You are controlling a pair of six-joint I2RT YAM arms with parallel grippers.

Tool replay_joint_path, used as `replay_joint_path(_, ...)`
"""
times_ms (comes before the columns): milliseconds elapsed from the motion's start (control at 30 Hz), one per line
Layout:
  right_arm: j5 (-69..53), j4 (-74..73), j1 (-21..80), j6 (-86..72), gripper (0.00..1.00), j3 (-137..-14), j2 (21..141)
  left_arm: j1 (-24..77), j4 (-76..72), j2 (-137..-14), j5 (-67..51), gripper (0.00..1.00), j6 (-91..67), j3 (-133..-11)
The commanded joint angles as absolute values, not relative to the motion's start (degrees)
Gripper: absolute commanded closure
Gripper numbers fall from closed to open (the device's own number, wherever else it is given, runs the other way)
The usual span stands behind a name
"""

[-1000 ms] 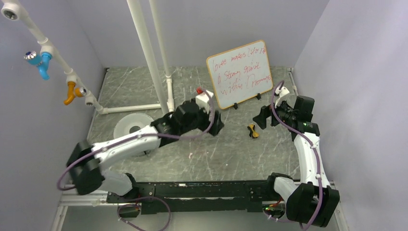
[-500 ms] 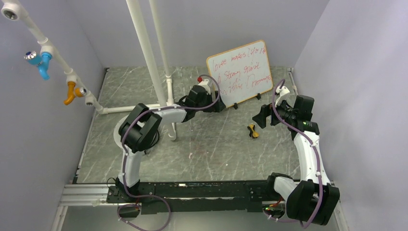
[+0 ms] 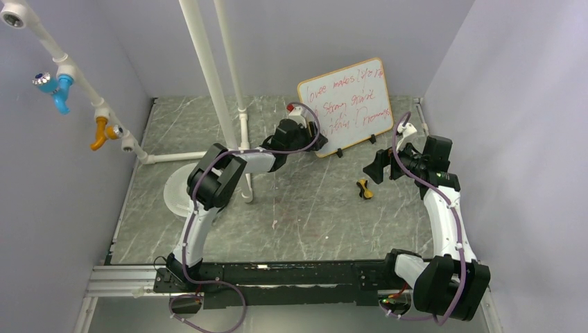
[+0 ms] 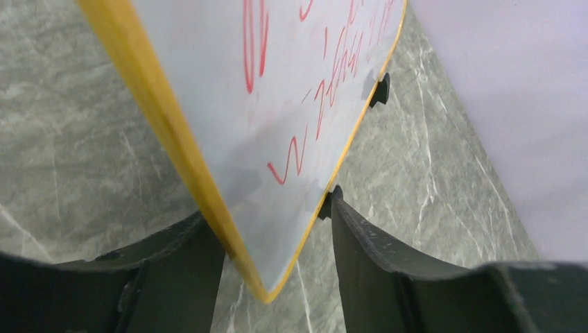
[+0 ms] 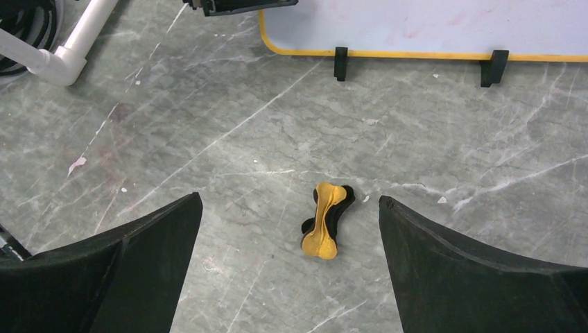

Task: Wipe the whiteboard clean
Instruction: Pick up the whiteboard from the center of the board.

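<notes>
The whiteboard point(image 3: 344, 104) stands tilted on small black feet at the back, with an orange-tan frame and a red scrawl across it. My left gripper point(image 3: 314, 143) is open at its lower left corner. In the left wrist view the corner of the whiteboard point(image 4: 277, 125) sits between the jaws of the left gripper point(image 4: 269, 225); the right finger point(image 4: 360, 243) stands apart from it. My right gripper point(image 3: 372, 169) is open and empty. In the right wrist view the right gripper point(image 5: 289, 201) hovers over a small yellow-and-black bone-shaped eraser point(image 5: 324, 222), which also shows in the top view point(image 3: 363, 189).
White pipe posts point(image 3: 208, 76) rise left of the board, with a pipe base on the floor point(image 5: 59, 59). A round white disc point(image 3: 177, 186) lies at the left. A pipe with blue and orange taps point(image 3: 62, 87) runs along the left wall. Walls close in on the back and sides.
My left arm has swung from the middle of the floor back to the board, and its jaws now straddle the lower left corner. The right arm and the eraser have not moved.
</notes>
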State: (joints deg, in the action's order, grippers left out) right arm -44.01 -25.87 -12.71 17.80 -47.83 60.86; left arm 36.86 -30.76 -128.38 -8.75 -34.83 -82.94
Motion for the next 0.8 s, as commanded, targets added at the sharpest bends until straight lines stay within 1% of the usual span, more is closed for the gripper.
replay_joint_path(0,-45.61,-24.87,-12.47,17.86,0.0,-50.3,60.83,36.28,-35.32,-129.91,-9.48,0.45,-33.32,-87.56)
replay_joint_path(100,-45.64,-24.92,-12.44,18.01,0.0,-50.26,60.51,35.8,-36.49,-131.06,-10.99,0.54,-33.98,-88.31)
replay_joint_path(167,-45.76,-24.96,-12.49,18.02,0.0,-50.27,60.35,35.57,-38.14,-131.36,-12.11,0.63,-33.54,-88.25)
replay_joint_path(200,-45.83,-24.95,-12.48,18.09,0.0,-50.27,60.32,35.47,-38.8,-131.33,-12.82,0.71,-33.19,-88.24)
replay_joint_path(267,-46.11,-25.04,-12.48,18.17,0.0,-50.27,60.23,35.29,-39.17,-130.95,-14.96,0.93,-31.89,-88.6)
replay_joint_path(300,-46.2,-25.17,-12.48,18.29,0.0,-50.27,60.14,35.25,-39.05,-130.46,-15.7,1.0,-31.14,-88.79)
replay_joint_path(533,-47.04,-25.98,-12.54,19.04,0.0,-50.61,59.41,35.24,-38.47,-123.22,-18.74,1.0,-23.14,-87.07)
replay_joint_path(767,-48.98,-27.56,-12.48,20.81,0.0,-51.07,58.2,35.33,-36.61,-114.2,-19.86,1.0,-21.15,-87.52)
